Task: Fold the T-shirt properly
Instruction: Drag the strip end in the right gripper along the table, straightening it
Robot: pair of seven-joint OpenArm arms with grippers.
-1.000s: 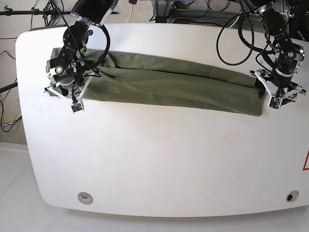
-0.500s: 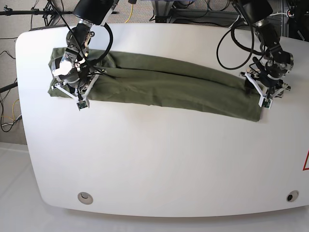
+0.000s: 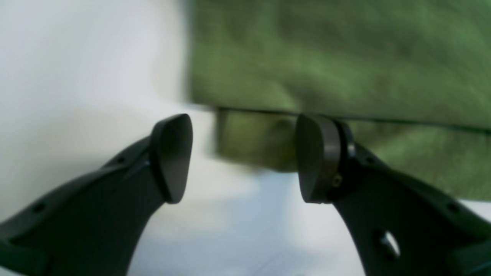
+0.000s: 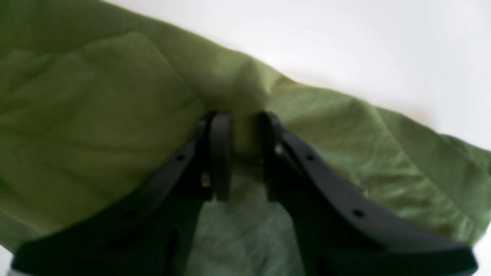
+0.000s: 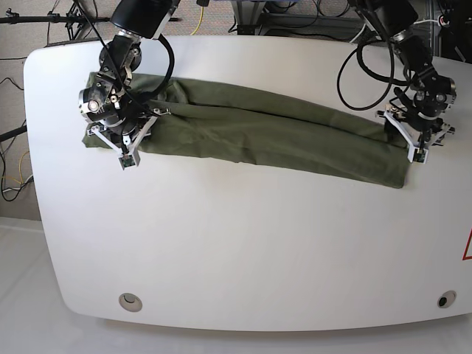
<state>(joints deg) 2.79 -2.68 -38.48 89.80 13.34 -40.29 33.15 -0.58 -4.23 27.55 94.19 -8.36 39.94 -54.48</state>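
Base view high overhead, whole table (image 5: 236, 243); both wrist views close, along jaws; all share T-shirt (image 5: 273, 136).

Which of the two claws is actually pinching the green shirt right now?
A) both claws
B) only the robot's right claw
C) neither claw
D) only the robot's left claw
C: in its wrist view the right gripper is part open above the T-shirt, pinching nothing, and the left gripper is open, with nothing between its fingers.

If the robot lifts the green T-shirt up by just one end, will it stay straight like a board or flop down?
Probably flop. The T-shirt lies in soft wrinkled folds on the table, so it looks limp. The cloth is wrinkled below the right pincer, which suggests it squashes easily. It probably drags rather than slides.
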